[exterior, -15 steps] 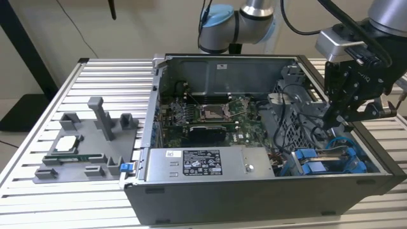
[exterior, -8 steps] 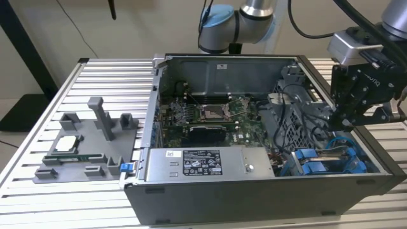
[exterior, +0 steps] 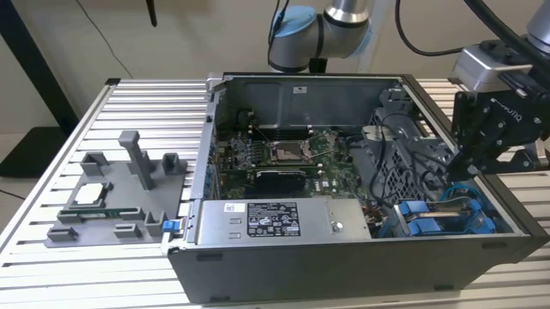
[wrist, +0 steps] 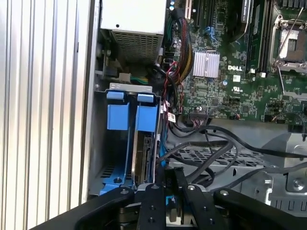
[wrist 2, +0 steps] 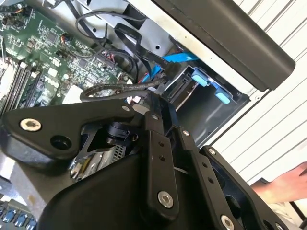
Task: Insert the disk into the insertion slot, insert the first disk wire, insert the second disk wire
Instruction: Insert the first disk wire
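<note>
Finding, step in hand: judged to be the wire stage, not the disk stage. The open computer case (exterior: 344, 280) lies on the slatted table. At its corner on the exterior view's right is the insertion slot (wrist: 100, 143), a grey cage bay with blue rails. In the first wrist view the disk (wrist: 144, 153) stands edge-on inside that bay with its blue carrier tab at the mouth, so it appears seated. Whether it is fully home cannot be confirmed. Neither wire can be confirmed as plugged in: a blue cable (wrist 2: 178, 58) runs down toward the bay, but its end is hidden.

Requirement, as a judgement: the connector must meet the port on the disk's edge squarely and go in on a straight, gentle push. The cable needs enough slack not to drag it sideways. The surrounding loose cables risk snagging.

Gripper (wrist 2: 160, 103): reaches down into the case just beside the bay. Its fingers are drawn together to a narrow gap. In the second wrist view they appear to pinch the end of a black disk wire (wrist 2: 112, 87), which loops away over the motherboard. The connector itself is largely hidden behind the fingertips, so the grip is probable rather than certain.

Incidental: a person's hand (wrist 2: 288, 184) rests on the table outside the case, well apart from the work
</note>
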You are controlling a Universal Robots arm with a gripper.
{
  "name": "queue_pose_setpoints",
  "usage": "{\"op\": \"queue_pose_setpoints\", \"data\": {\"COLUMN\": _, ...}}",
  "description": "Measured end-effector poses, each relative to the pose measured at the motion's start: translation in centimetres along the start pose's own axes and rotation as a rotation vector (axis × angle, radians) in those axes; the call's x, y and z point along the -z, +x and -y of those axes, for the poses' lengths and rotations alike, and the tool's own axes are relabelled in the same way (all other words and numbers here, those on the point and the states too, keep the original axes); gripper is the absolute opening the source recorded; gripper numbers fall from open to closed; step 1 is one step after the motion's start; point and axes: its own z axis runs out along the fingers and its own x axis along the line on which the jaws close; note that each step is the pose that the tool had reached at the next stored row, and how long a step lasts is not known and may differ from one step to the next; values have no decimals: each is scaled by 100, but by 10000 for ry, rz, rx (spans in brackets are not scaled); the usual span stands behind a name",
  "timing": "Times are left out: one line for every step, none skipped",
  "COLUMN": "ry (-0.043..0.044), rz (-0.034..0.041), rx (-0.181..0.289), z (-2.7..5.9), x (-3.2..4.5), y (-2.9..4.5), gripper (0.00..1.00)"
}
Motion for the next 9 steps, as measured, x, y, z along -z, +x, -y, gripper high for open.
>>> {"op": "queue_pose_setpoints", "data": {"ry": -27, "rz": 1, "rx": -3, "z": 8, "x": -3, "y": 10, "gripper": 0}}
{"op": "queue_pose_setpoints", "data": {"ry": -51, "rz": 0, "rx": -5, "z": 16, "x": -6, "y": 22, "gripper": 0}}
{"op": "queue_pose_setpoints", "data": {"ry": -72, "rz": 2, "rx": -9, "z": 23, "x": -11, "y": 35, "gripper": 0}}
{"op": "queue_pose_setpoints", "data": {"ry": -86, "rz": 2, "rx": -12, "z": 26, "x": -16, "y": 49, "gripper": 0}}
{"op": "queue_pose_setpoints", "data": {"ry": -94, "rz": 4, "rx": -20, "z": 28, "x": -22, "y": 62, "gripper": 0}}
{"op": "queue_pose_setpoints", "data": {"ry": -98, "rz": 3, "rx": -31, "z": 29, "x": -30, "y": 73, "gripper": 0}}
{"op": "queue_pose_setpoints", "data": {"ry": -103, "rz": 5, "rx": -44, "z": 31, "x": -40, "y": 84, "gripper": 0}}
{"op": "queue_pose_setpoints", "data": {"ry": -105, "rz": 6, "rx": -58, "z": 33, "x": -50, "y": 92, "gripper": 0}}
{"op": "queue_pose_setpoints", "data": {"ry": -108, "rz": 6, "rx": -74, "z": 33, "x": -58, "y": 101, "gripper": 0}}
